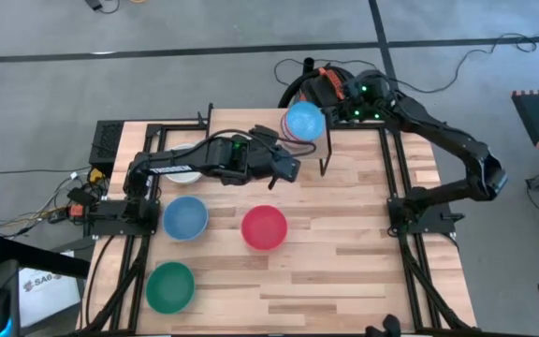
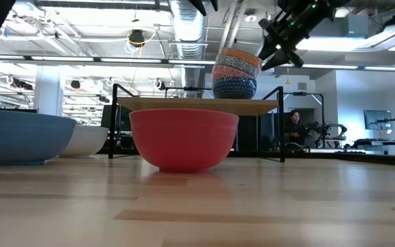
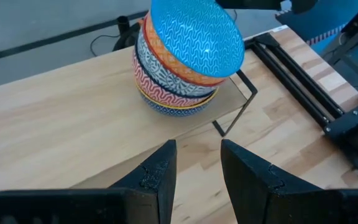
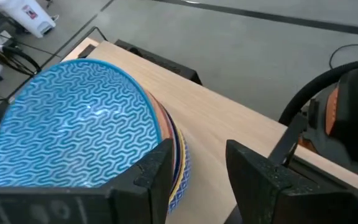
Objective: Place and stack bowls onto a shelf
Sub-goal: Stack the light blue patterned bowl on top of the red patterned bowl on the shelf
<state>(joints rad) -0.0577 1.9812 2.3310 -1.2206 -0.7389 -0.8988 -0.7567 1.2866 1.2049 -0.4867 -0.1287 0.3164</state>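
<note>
A stack of patterned bowls [image 1: 304, 122] [image 2: 236, 72] stands on the shelf [image 1: 363, 154] at the table's far side. Its top bowl [image 3: 194, 37] [image 4: 73, 124], light blue inside, sits tilted in the bowl below. My right gripper [image 4: 197, 149] [image 1: 330, 116] is open just beside the stack's right side, with the shelf board and the edge of the stack showing between its fingers. My left gripper [image 3: 197, 146] [image 1: 286, 168] hovers open over the shelf's near edge, pointing at the stack and holding nothing. Red [image 1: 264, 227], blue [image 1: 185, 217], green [image 1: 169, 286] and white [image 1: 183, 173] bowls rest on the tabletop. My right gripper has one finger [image 4: 157, 168] right next to the tilted top bowl's rim [image 4: 161, 134]; whether it touches the rim, I cannot tell. Nothing lies between its fingers. My left gripper touches nothing.
The shelf's black legs [image 1: 326, 159] [image 2: 282, 130] stand on the tabletop. The left part of the shelf board [image 3: 55, 118] is bare. Black arm frames run along both table sides [image 1: 405, 243]. A person sits in the room beyond [image 2: 295, 127].
</note>
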